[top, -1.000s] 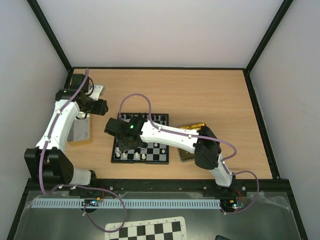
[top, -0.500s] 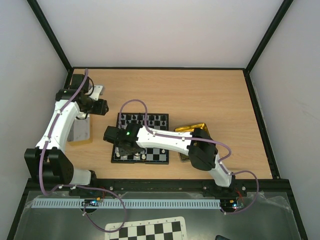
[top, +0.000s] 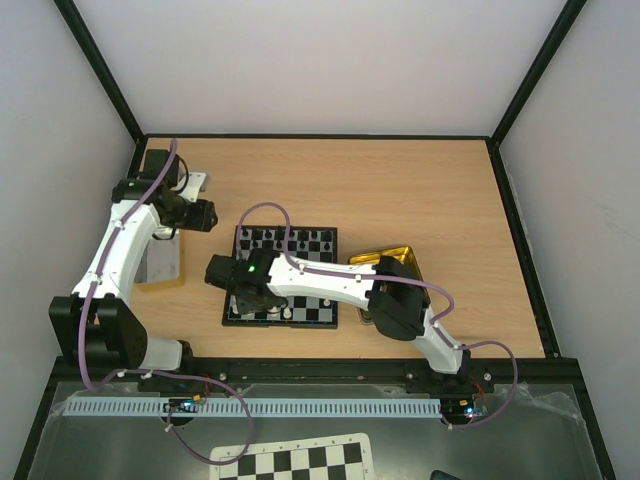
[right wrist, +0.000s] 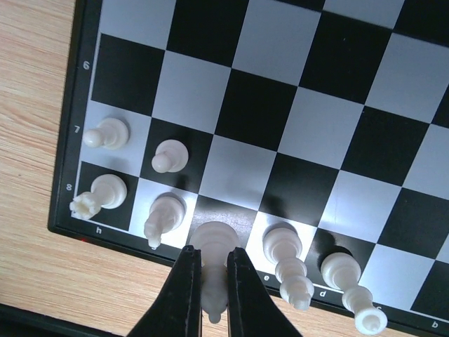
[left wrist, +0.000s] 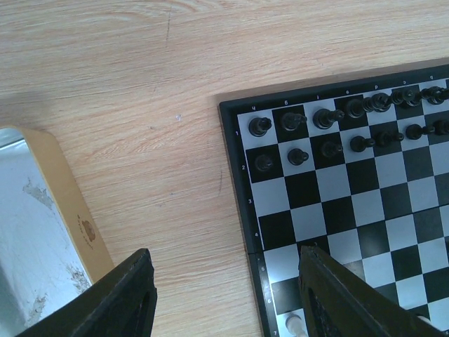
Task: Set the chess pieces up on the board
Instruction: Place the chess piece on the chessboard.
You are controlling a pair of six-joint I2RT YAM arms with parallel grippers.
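The board (top: pixel 325 315) lies mid-table; it also shows in the right wrist view (right wrist: pixel 295 133) and the left wrist view (left wrist: pixel 330 210). Black chess pieces (left wrist: pixel 330 116) fill its two far rows. My right gripper (right wrist: pixel 210 253) is shut on a cream-white piece (right wrist: pixel 217 239), whose base is over a black square in the near row, between a white knight (right wrist: pixel 163 217) and a tall white piece (right wrist: pixel 287 263). In the top view the right gripper (top: pixel 250 295) is over the board's near-left part. My left gripper (left wrist: pixel 224 281) is open and empty, over the table at the board's left edge.
A gold tin (top: pixel 385 258) sits right of the board, partly under the right arm. Its lid (top: pixel 160 265) lies at the left, under the left arm. White pawns (right wrist: pixel 106 133) and a rook (right wrist: pixel 102 193) stand near the corner. A checkered sheet (top: pixel 290 460) lies below the table's near edge.
My right gripper has moved down toward the board with the white piece. The left arm has not moved.
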